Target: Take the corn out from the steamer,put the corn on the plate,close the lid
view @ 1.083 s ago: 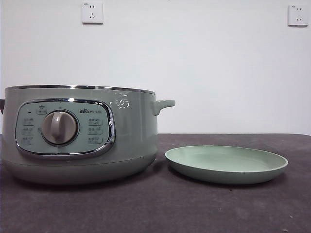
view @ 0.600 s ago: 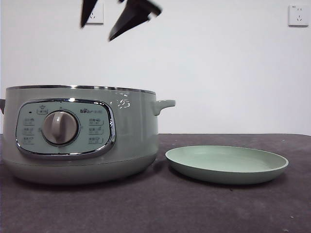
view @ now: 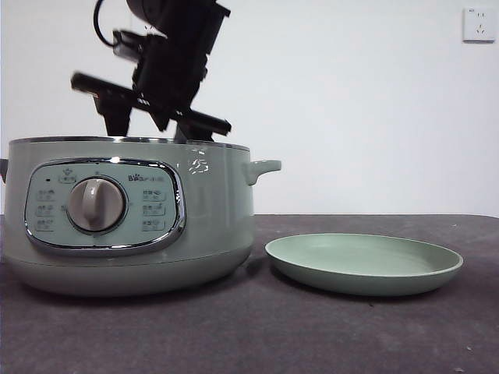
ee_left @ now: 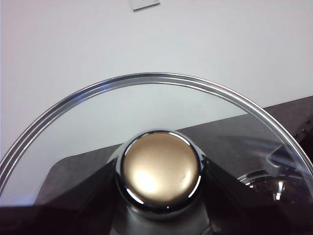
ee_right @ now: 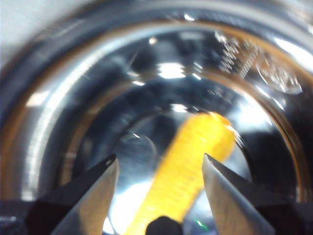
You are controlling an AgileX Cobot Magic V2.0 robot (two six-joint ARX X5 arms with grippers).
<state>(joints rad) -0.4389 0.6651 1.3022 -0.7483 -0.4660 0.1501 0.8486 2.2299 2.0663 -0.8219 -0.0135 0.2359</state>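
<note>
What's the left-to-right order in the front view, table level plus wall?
steamer with the right gripper reaching into it from above → plate → wall socket.

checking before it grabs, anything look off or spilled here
Nothing stands out. The corn lies in the steamer between the open right gripper, the plate sits flat, and the left gripper holds the lid.
</note>
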